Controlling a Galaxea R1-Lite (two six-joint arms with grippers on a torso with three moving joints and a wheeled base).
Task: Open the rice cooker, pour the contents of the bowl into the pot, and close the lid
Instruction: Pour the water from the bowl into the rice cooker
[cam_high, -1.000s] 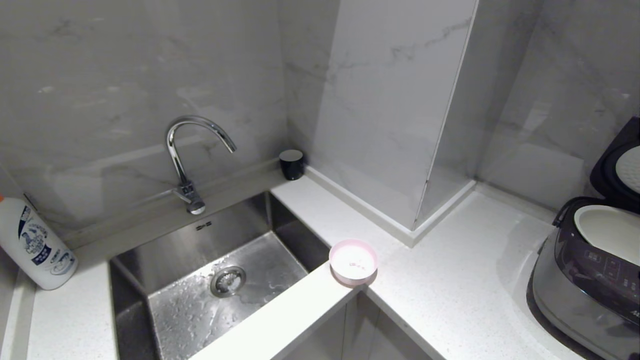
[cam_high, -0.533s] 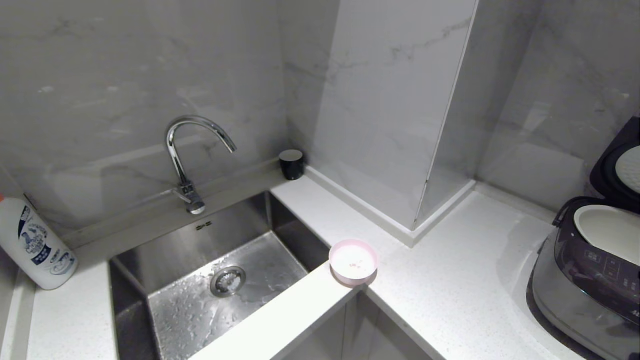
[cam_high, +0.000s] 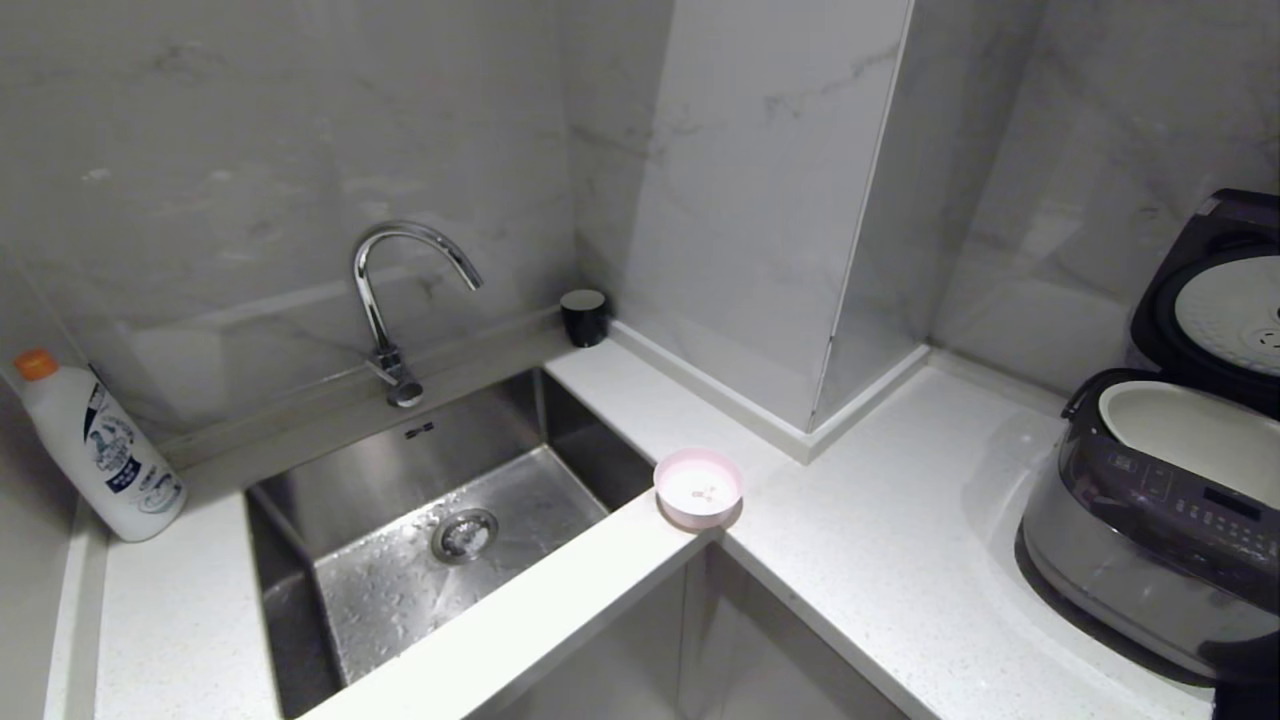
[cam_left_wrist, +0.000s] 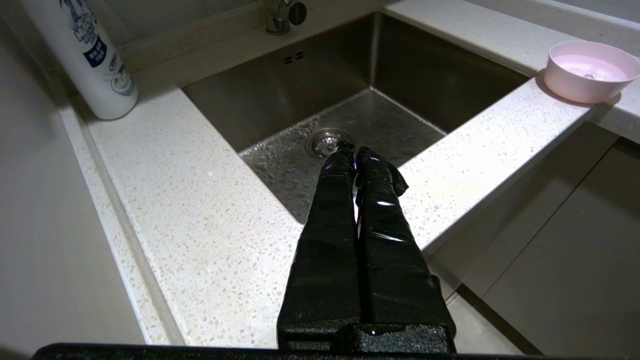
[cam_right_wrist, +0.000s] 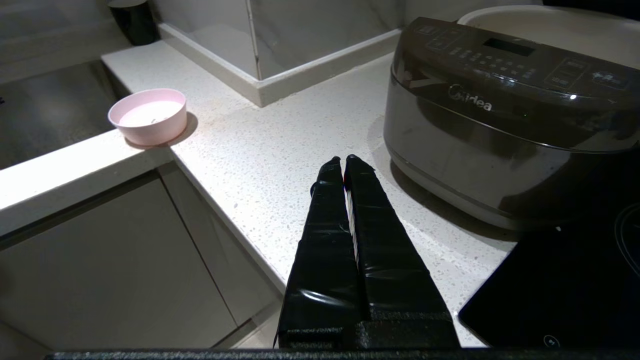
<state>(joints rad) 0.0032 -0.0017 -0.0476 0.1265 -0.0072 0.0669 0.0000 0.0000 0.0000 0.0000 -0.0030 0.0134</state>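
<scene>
From the head view, the rice cooker (cam_high: 1160, 520) is seen at the right edge of the counter (cam_high: 880, 560) with the lid (cam_high: 1215, 300) already swung up and back, so the cream pot (cam_high: 1195, 440) is exposed and ready to be filled. The pink bowl (cam_high: 698, 487) is parked right on the inside corner of the counter, just beside the sink (cam_high: 440, 540), probably so it can be reached by either arm; a few whitish bits (cam_high: 700, 492) are visible inside. Compared with the earlier head frames, everything is shifted up, with more of the cooker and the bottle (cam_high: 105, 450) shown, so it's the camera that was moved, not the things. In the left wrist view, the left gripper (cam_left_wrist: 354, 149) is pressed fully closed with nothing held, hanging over the sink's front edge. In the right wrist view, the right gripper (cam_right_wrist: 344, 161) is also clamped together and empty, held over the counter between bowl and cooker. The pour looks not yet started.
</scene>
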